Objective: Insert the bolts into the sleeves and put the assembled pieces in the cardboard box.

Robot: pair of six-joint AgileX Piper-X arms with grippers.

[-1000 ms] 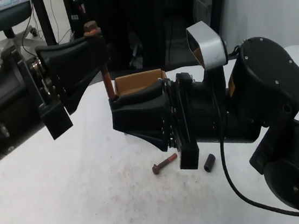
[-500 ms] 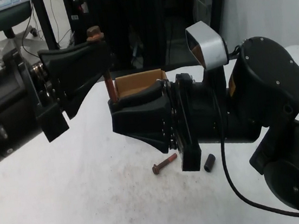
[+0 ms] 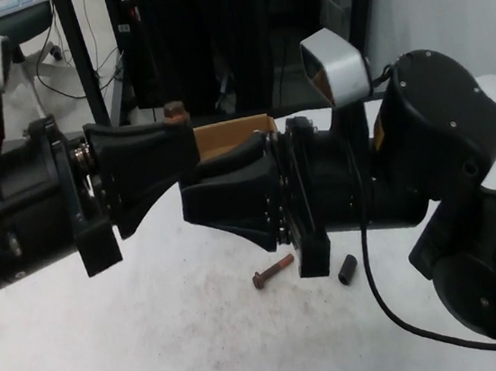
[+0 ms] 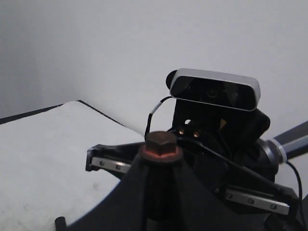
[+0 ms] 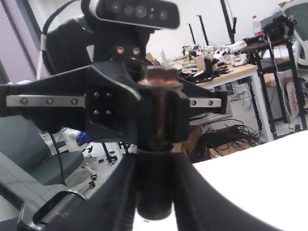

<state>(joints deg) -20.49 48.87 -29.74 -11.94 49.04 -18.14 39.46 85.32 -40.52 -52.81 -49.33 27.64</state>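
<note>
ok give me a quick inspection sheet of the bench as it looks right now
surface: white bench top, faintly speckled
job's things: held bolt upright, its shaft running down to the held sleeve, cannot tell how far in; loose bolt and loose sleeve lying on the bench, apart; cardboard box behind the grippers
clutter: nothing seen
grippers: left gripper shut on the held bolt; right gripper shut on the held sleeve
cables: black cable hangs from the right arm over the bench
surroundings: office chair, cluttered desks, dark rack
</note>
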